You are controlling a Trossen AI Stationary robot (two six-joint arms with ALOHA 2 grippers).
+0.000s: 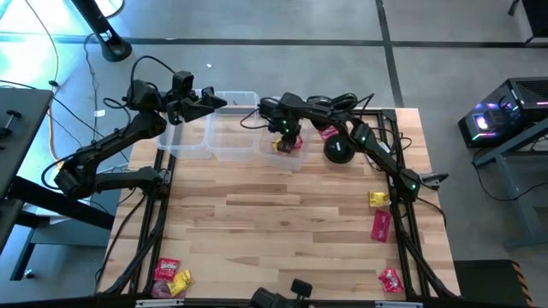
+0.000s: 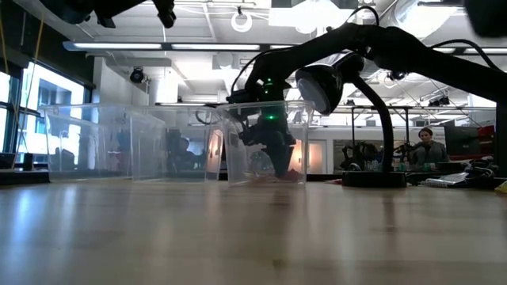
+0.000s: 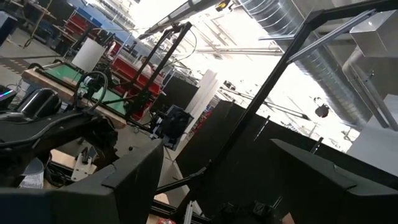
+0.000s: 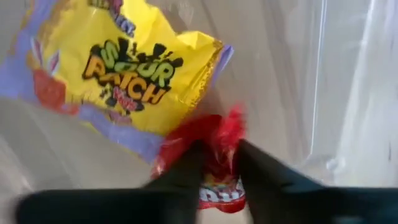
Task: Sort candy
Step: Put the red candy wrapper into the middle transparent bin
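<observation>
My table (image 1: 282, 214) is light wood planks. Along the far edge sit three clear tubs (image 1: 231, 133) side by side, with the black desk lamp (image 1: 339, 151) just beside the rightmost one. Loose candy lies straight on the wood: a yellow packet (image 1: 378, 198) and pink packet (image 1: 381, 225) near the right edge, a red packet (image 1: 390, 279) at the near right corner, and a red-and-yellow pair (image 1: 171, 275) at the near left corner

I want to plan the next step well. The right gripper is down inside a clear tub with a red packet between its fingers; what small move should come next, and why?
Probably close the fingers a little further. The right gripper sits low in the right-hand clear plastic tub, its fingers around the shiny red candy packet beside a yellow Sour Patch packet; the red one is still being gripped.
</observation>
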